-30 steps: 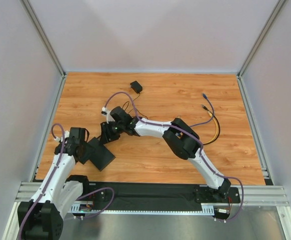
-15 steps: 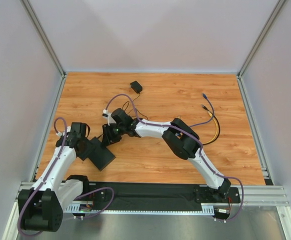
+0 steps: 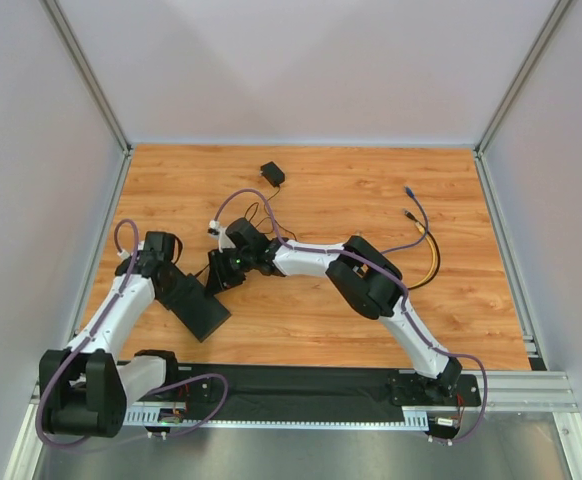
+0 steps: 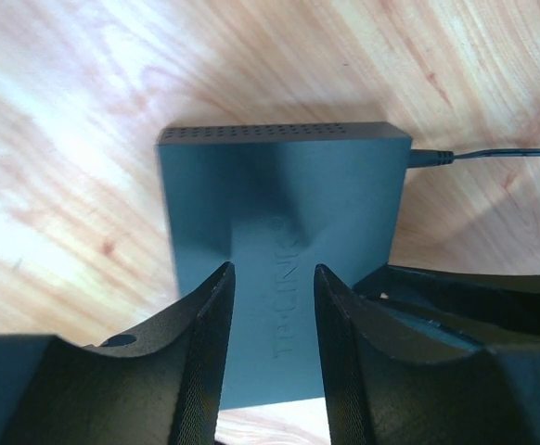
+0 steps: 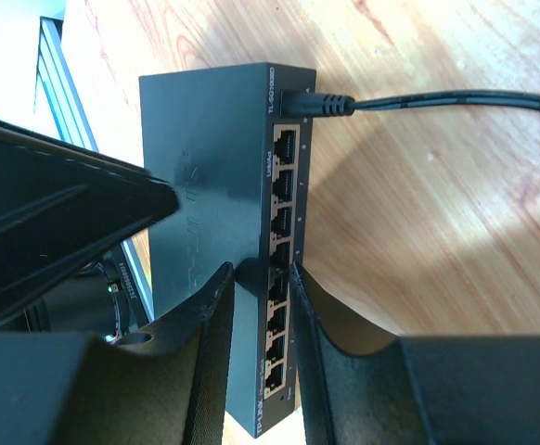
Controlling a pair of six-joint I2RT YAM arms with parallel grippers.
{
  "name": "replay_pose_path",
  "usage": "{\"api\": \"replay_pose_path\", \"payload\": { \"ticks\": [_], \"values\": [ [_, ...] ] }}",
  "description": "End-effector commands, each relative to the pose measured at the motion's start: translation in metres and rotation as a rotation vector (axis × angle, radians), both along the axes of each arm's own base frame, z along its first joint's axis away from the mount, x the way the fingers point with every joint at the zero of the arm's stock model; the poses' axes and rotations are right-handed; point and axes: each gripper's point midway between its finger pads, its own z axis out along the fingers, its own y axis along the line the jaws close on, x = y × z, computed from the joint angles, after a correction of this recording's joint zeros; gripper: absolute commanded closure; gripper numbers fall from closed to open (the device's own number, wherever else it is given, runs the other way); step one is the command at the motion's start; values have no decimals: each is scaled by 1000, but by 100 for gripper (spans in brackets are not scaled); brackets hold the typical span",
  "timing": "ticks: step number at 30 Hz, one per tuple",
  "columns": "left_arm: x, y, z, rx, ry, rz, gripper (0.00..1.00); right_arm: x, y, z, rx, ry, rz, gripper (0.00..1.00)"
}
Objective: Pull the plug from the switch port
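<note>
The switch is a flat black box lying on the wooden table, also in the left wrist view and the right wrist view. A black plug sits in the end socket of its port edge, its lead running off right; it also shows in the left wrist view. My left gripper is partly open, its fingers over the switch's top face with nothing between them. My right gripper is partly open, straddling the port edge about halfway along, short of the plug.
A small black adapter block on a thin lead lies at the back. Yellow, blue and black cables lie at the right. Grey walls and metal frame rails bound the table.
My left arm has swung away from the near edge and its gripper now lies over the switch's top. My right gripper has shifted slightly right. The plug stays in its socket.
</note>
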Motion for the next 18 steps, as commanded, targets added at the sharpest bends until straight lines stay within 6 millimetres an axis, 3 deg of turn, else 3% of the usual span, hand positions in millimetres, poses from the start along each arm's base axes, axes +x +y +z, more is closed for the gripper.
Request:
{"api": "replay_pose_path", "payload": {
  "ticks": [1, 6, 11, 18],
  "values": [
    [-11, 13, 22, 63, -10, 22, 52, -13, -9, -3, -45, 9, 19, 69],
    [-36, 19, 17, 61, -76, 108, 46, -10, -9, -7, -58, 7, 13, 69],
    [-32, 8, 7, -23, -110, 152, 45, -12, -8, -6, -52, 12, 18, 69],
    [-28, 3, -18, -34, -2, 144, 46, -15, -9, -7, -50, 22, 26, 70]
  ]
}}
